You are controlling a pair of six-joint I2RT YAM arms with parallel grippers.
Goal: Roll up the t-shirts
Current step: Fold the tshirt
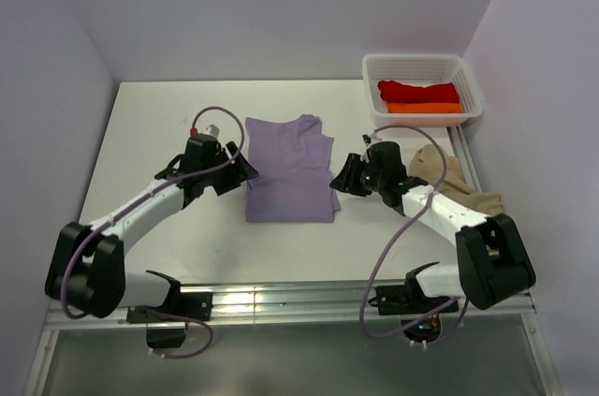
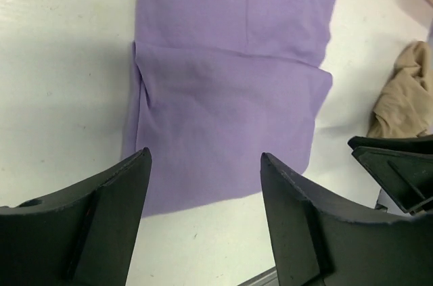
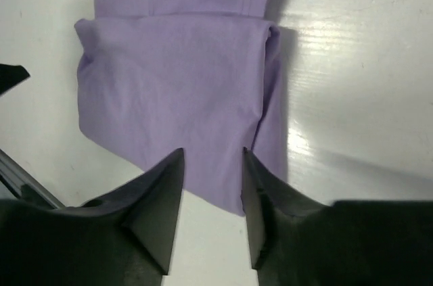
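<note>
Squarely between left claw (image 1: 246,169) and right claw (image 1: 338,177), lavender t-shirt (image 1: 290,164).

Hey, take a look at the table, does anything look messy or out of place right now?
Only the beige t-shirt: it lies crumpled in a heap near the right edge of the table, unlike the lavender t-shirt, folded flat in the middle, and the red t-shirt and orange t-shirt lying neatly in the basket.
</note>
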